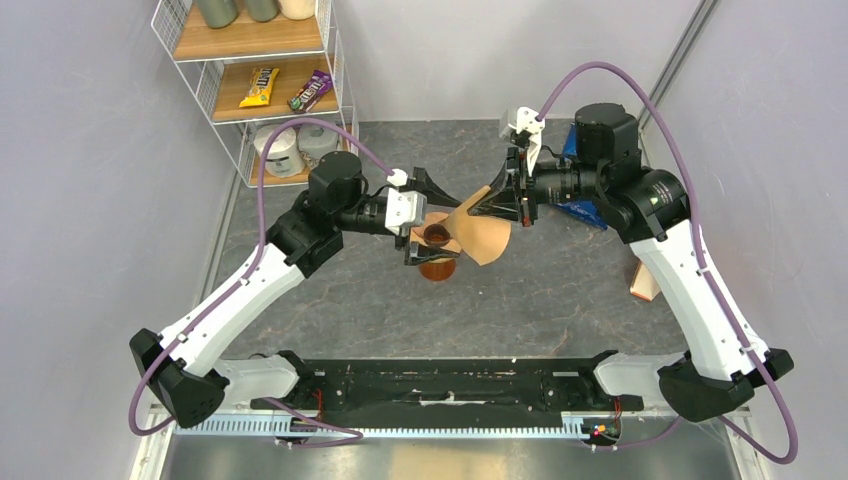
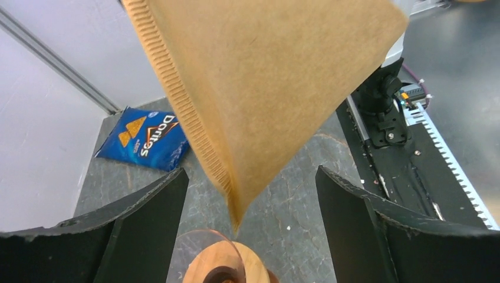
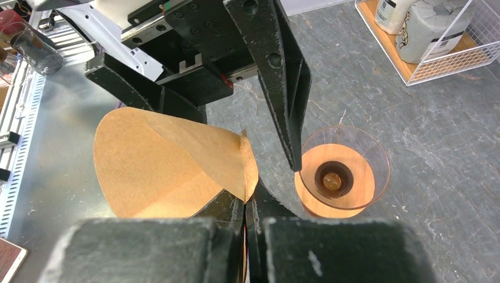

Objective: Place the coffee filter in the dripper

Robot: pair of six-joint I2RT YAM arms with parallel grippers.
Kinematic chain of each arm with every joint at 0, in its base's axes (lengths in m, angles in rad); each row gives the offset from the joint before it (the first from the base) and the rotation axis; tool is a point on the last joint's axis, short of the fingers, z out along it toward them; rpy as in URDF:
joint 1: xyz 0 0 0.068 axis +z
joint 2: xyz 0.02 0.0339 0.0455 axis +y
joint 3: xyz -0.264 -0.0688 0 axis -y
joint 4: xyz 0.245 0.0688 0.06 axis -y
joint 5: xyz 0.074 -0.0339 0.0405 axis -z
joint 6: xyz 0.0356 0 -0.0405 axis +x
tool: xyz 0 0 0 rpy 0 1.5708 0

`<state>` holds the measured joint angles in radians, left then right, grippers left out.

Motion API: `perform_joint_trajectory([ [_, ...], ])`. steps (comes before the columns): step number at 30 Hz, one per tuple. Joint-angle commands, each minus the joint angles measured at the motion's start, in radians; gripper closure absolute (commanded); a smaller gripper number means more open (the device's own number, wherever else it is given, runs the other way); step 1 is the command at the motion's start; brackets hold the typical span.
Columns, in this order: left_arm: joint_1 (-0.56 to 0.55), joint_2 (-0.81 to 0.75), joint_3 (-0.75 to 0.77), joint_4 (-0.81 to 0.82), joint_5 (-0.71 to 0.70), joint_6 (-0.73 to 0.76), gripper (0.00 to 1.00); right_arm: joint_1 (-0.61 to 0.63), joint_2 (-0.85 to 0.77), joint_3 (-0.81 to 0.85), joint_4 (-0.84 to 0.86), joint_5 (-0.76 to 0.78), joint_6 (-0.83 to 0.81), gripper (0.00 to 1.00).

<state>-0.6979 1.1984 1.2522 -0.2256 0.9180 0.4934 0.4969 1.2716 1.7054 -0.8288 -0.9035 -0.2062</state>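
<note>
The coffee filter [image 1: 482, 236] [image 2: 265, 88] [image 3: 159, 171] is a light-brown paper fan held up in the air. My right gripper [image 1: 505, 205] [image 3: 244, 203] is shut on its edge near the pointed end. The filter's tip hangs well above the dripper [image 1: 437, 262] [image 2: 221, 268] [image 3: 339, 177], an orange-brown funnel with a clear cone and a dark centre hole, standing on the table. My left gripper [image 1: 428, 225] [image 2: 250, 177] is open, with one finger on either side of the filter's tip and not touching the paper. The dripper sits below it.
A blue Doritos bag [image 2: 144, 138] [image 1: 583, 211] lies behind the right arm. A white wire shelf [image 1: 255, 90] [image 3: 439, 65] with paper rolls, candy packs and jars stands at the back left. A small wooden block [image 1: 645, 283] lies at the right.
</note>
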Motion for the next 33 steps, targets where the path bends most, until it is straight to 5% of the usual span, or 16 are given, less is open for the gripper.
perform_joint_trajectory([
  [1, -0.029, 0.007, 0.039, 0.077, -0.011, -0.090, 0.12, 0.006, 0.008, 0.044, 0.012, 0.011, 0.006, 1.00],
  [10, -0.080, 0.015, 0.056, 0.196, -0.097, -0.211, 0.14, 0.013, 0.002, 0.028, 0.021, 0.043, 0.057, 1.00],
  [18, -0.083, 0.012, 0.050, 0.202, -0.087, -0.226, 0.58, 0.015, -0.013, 0.017, 0.030, 0.030, 0.059, 1.00],
  [21, -0.083, 0.006, 0.038, 0.204, -0.080, -0.214, 0.65, 0.015, -0.013, 0.021, 0.032, 0.029, 0.062, 1.00],
  [25, -0.082, -0.007, 0.016, 0.201, -0.080, -0.197, 0.81, 0.014, -0.018, 0.040, 0.020, 0.070, 0.050, 0.76],
  [33, -0.083, -0.029, -0.007, 0.179, -0.079, -0.173, 0.94, 0.003, -0.020, 0.093, -0.090, 0.097, -0.064, 0.72],
])
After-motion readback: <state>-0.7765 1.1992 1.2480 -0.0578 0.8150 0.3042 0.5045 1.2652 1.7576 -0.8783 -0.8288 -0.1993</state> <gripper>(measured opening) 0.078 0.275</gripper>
